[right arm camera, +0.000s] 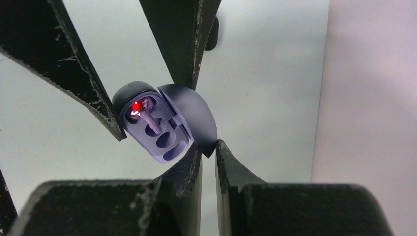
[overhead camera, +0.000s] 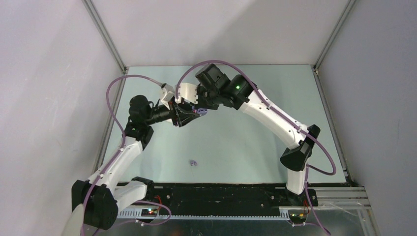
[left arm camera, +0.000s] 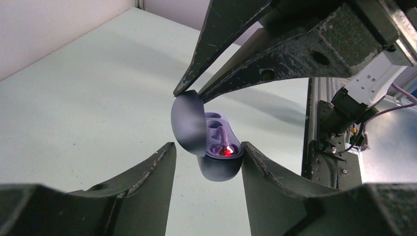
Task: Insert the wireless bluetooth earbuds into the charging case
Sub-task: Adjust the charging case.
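Note:
A dark blue charging case (left arm camera: 219, 169) with a lavender inside hangs in the air, lid (left arm camera: 187, 123) open. My left gripper (left arm camera: 209, 145) has its body loosely between both fingers. My right gripper (right arm camera: 209, 147) is shut on the tip of the lid (right arm camera: 196, 115); its fingers come down from above in the left wrist view (left arm camera: 189, 93). One lavender earbud (right arm camera: 140, 112) sits in the case (right arm camera: 157, 132) with a red light glowing at its end; the socket beside it is empty. In the top view both grippers meet at the case (overhead camera: 199, 112). A second lavender earbud (overhead camera: 193, 162) lies on the table.
The pale green table (overhead camera: 236, 147) is walled in by white panels at the back and both sides. A black rail (overhead camera: 221, 194) with the arm bases runs along the near edge.

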